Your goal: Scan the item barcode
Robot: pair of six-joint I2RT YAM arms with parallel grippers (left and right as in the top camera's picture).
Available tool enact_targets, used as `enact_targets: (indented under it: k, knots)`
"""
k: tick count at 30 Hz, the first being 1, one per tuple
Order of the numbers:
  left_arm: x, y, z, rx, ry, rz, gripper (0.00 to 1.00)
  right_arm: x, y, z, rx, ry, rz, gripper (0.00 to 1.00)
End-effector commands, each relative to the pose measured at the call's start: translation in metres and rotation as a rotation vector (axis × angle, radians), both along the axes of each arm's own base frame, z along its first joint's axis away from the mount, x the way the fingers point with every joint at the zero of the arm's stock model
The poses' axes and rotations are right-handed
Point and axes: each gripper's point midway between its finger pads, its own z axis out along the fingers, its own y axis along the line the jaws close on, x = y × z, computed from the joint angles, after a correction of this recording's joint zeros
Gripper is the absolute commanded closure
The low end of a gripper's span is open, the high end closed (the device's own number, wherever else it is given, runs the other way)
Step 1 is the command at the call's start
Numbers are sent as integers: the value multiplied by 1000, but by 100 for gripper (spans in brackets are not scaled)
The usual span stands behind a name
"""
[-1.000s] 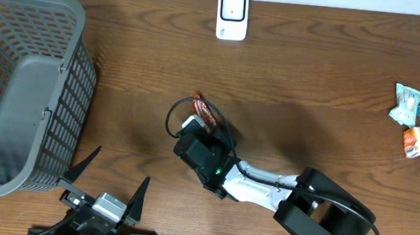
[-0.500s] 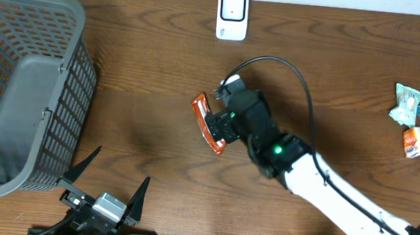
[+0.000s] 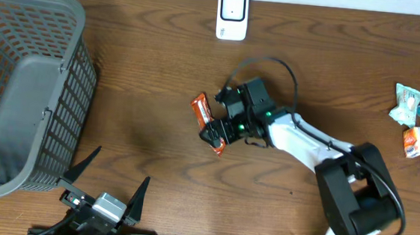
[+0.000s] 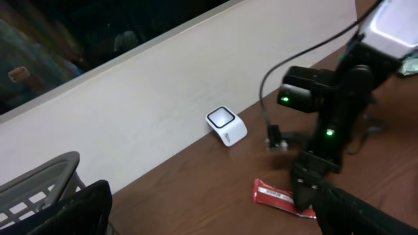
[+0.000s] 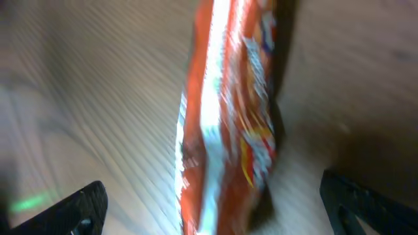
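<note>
The orange-red foil snack wrapper (image 3: 201, 108) lies near the middle of the brown wooden table (image 3: 146, 67), well short of the small white barcode scanner (image 3: 232, 14) at the far edge. The right end effector (image 5: 215, 202) hangs just over it, with its fingers spread wide to either side and pinching nothing. We judge the packet lies loose here so it can be gripped with its barcode turned toward the scanner. The left end effector (image 3: 122, 167) sits spread at the near edge beside the grey plastic mesh basket (image 3: 69, 5), likely parked clear of the working arm.
</note>
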Motion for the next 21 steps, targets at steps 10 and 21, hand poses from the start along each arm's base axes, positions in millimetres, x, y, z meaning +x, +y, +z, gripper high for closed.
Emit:
enact_targets:
  k: [10,21]
  knots:
    - [-1,0,0,8,-10,-2,2,-1,-13,-58,-168,123,-46,36]
    - [-1,0,0,8,-10,-2,2,7,-8,-30,-121,108,-10,99]
